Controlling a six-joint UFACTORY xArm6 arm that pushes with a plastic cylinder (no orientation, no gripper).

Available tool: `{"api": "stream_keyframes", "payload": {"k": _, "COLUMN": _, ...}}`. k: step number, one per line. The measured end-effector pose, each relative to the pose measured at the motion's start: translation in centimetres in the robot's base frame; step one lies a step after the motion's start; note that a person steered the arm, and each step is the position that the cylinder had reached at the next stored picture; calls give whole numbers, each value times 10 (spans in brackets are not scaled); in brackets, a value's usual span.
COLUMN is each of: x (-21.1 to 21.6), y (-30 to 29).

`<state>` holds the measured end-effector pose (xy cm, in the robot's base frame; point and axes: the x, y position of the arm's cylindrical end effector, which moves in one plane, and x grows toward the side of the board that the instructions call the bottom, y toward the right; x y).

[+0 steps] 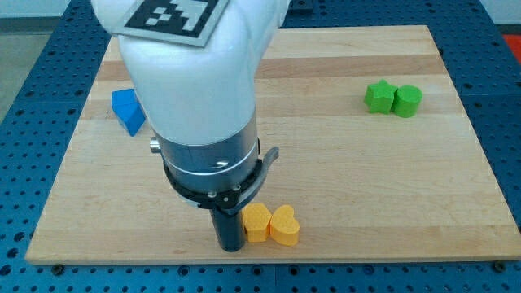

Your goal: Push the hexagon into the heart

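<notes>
A yellow-orange hexagon (256,222) lies near the board's bottom edge, touching a yellow-orange heart (284,226) on its right. My tip (230,247) is at the hexagon's left side, touching it or nearly so. The arm's white body hides the board above and to the left of the tip.
A blue block (128,110), partly hidden by the arm, lies at the view's left. A green star-like block (378,95) and a green rounded block (407,101) touch each other at the upper right. The wooden board (366,187) ends just below the tip.
</notes>
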<state>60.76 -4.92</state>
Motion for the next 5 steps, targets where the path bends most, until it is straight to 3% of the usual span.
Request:
{"api": "stream_keyframes", "payload": {"k": 2, "x": 0, "y": -1}}
{"api": "stream_keyframes", "payload": {"k": 4, "x": -53, "y": -55}}
{"api": "stream_keyframes", "payload": {"k": 5, "x": -51, "y": -55}}
